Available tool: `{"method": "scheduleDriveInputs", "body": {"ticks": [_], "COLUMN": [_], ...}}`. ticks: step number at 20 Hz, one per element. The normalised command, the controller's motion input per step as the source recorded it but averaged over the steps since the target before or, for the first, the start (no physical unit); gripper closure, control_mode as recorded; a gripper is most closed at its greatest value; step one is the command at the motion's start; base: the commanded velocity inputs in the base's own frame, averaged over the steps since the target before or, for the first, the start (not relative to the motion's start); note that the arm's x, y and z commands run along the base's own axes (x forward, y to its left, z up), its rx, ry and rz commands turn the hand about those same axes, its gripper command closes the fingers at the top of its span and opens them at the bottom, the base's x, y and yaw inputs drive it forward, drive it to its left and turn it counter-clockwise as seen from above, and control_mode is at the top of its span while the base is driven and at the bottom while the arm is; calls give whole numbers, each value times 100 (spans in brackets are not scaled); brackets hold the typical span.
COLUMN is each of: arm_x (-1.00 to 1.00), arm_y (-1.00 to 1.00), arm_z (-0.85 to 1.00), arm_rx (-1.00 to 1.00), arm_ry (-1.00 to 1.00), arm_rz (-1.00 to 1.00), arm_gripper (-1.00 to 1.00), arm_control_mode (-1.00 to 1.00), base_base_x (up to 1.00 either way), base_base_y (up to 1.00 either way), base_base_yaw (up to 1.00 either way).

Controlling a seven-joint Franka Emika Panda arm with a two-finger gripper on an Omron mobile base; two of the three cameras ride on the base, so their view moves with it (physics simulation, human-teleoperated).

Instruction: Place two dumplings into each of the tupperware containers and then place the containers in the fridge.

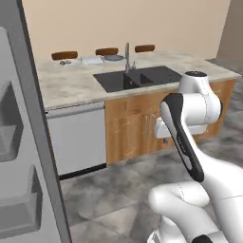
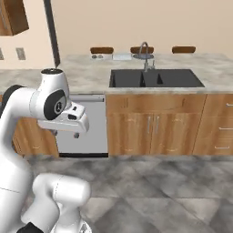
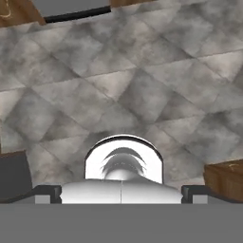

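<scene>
Left to right, from the left base view: the fridge [image 1: 19, 142] is standing with its door swung out close beside my base, its door bins facing me. Past it, the dishwasher [image 1: 78, 137] is sitting under the stone counter [image 1: 66, 85]. A whitish tupperware container [image 1: 92, 60] is lying at the counter's far edge, well apart from me. The small items on either side of it are too small for me to tell dumplings from plate or second box. The black sink [image 1: 135, 78] and its faucet [image 1: 127, 57] are lying just right of them. My pincer [image 3: 121, 192] is hanging over the floor tiles with its fingertips [image 3: 47, 192] spread wide, pinching nothing.

Hazards, as I am judging them:
- **Fridge door:** driving toward the counter is risking a clip against it, because it is so near my left side.
- **Far containers:** reaching them is asking for a long stretch across the counter, so my elbow may be striking the faucet or the counter lip.
- **Dumplings:** small and rounded, they are likely to slip or roll from an off-centre pinch
</scene>
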Motion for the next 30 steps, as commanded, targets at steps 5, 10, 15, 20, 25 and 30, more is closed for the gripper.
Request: {"method": "scheduleDriveInputs", "body": {"ticks": [5, 10, 15, 20, 25, 30], "arm_x": [0, 0, 0, 0, 0, 0], "arm_y": [0, 0, 0, 0, 0, 0], "arm_z": [0, 0, 0, 0, 0, 0], "arm_rx": [0, 0, 0, 0, 0, 0], "arm_ry": [0, 0, 0, 0, 0, 0], "arm_rz": [0, 0, 0, 0, 0, 0], "arm_gripper": [-100, -100, -100, -100, -100, -100], "arm_control_mode": [100, 100, 100, 100, 100, 100], "base_base_x": [60, 64, 50, 6, 49, 93], "base_base_y": [32, 53, 51, 24, 56, 97], "base_base_yaw": [-72, -74, -80, -95, -76, -24]}}
